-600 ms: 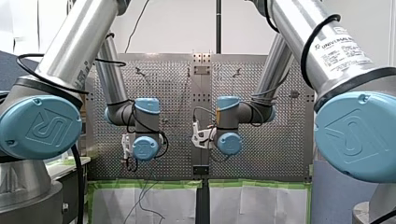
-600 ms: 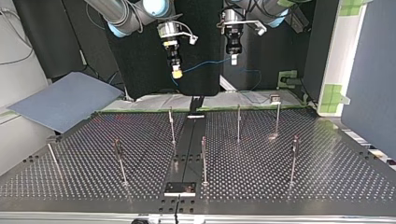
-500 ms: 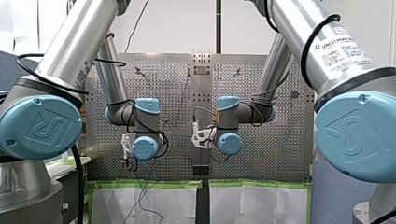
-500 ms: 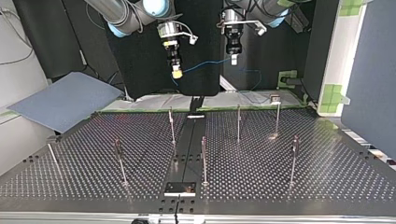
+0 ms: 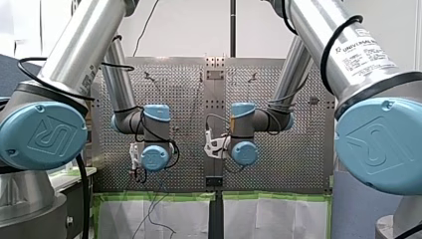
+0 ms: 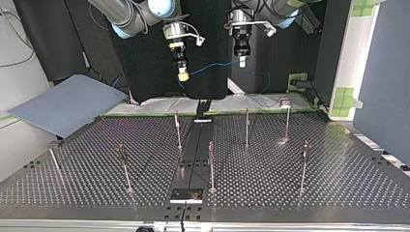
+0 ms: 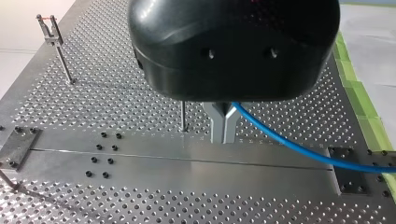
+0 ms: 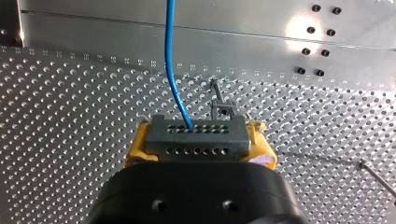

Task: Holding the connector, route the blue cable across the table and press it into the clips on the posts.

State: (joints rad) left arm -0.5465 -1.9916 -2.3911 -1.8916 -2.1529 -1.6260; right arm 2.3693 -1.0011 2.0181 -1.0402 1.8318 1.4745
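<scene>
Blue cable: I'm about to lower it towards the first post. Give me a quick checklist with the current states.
1. Connector clamped between the right gripper's yellow pads: ok.
2. Left gripper shut on the blue cable: ok.
3. Cable span between the grippers hanging in the air, touching none of the posts: ok.
4. Clips seen in the wrist views empty, ready to take the cable: ok.
5. Trailing cable beyond the left gripper free of snags: cannot tell, as it runs out of view.
</scene>
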